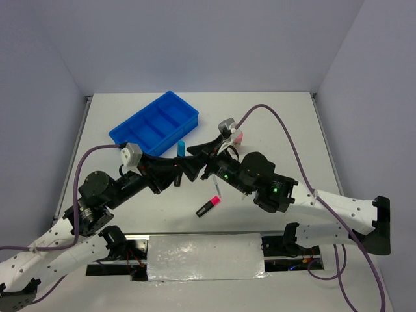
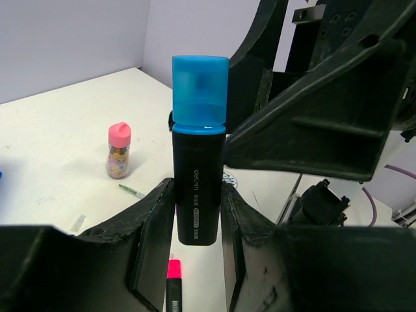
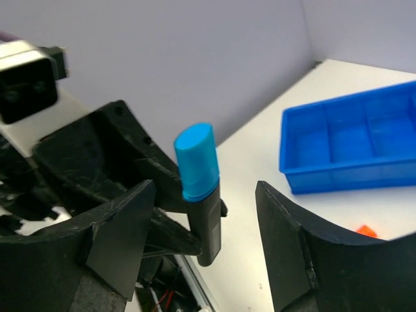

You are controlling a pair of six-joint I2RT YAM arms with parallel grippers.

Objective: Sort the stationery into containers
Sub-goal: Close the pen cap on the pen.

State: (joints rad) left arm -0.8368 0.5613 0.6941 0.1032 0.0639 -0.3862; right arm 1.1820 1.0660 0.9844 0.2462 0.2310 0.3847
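My left gripper is shut on a black highlighter with a blue cap and holds it upright above the table; it also shows in the top view. My right gripper is open, its jaws standing on either side of that highlighter without touching it. In the top view the two grippers, left and right, meet just in front of the blue tray. A pink-capped highlighter lies on the table nearer the bases.
A pink-capped little bottle stands beyond a thin pen, and a blue-white disc peeks out beside the held highlighter. An orange bit shows on the table in front of the tray's wall. Grey walls enclose the table.
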